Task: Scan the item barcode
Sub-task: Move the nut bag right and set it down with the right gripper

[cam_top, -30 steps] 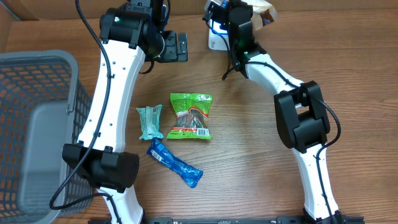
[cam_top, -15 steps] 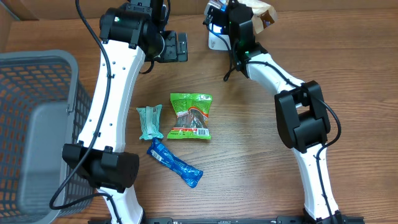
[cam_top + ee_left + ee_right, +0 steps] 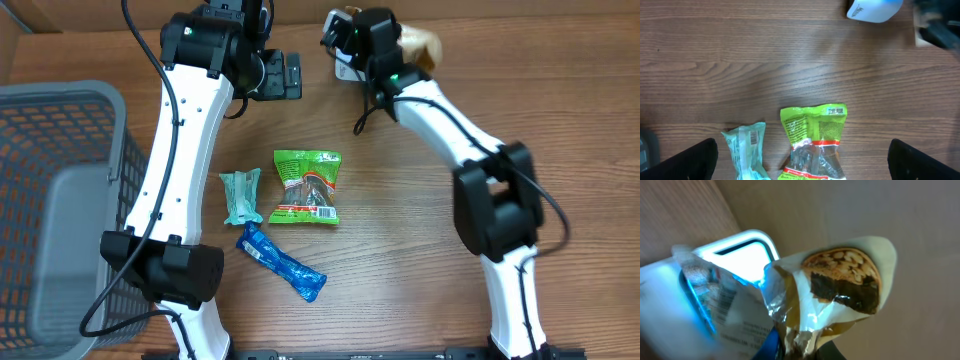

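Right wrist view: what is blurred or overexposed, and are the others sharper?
Right wrist view: the scanner window glows blown-out white-blue, and the snack packet is soft, with glare on its foil. Left wrist view: the green packet is sharp; the top right corner smears. Overhead view: even light, sharp except the blurred right arm.

overhead: straight down, whole table (image 3: 400, 250) | left wrist: down, shares green packet (image 3: 815, 140) | right wrist: close on scanner (image 3: 747, 255)
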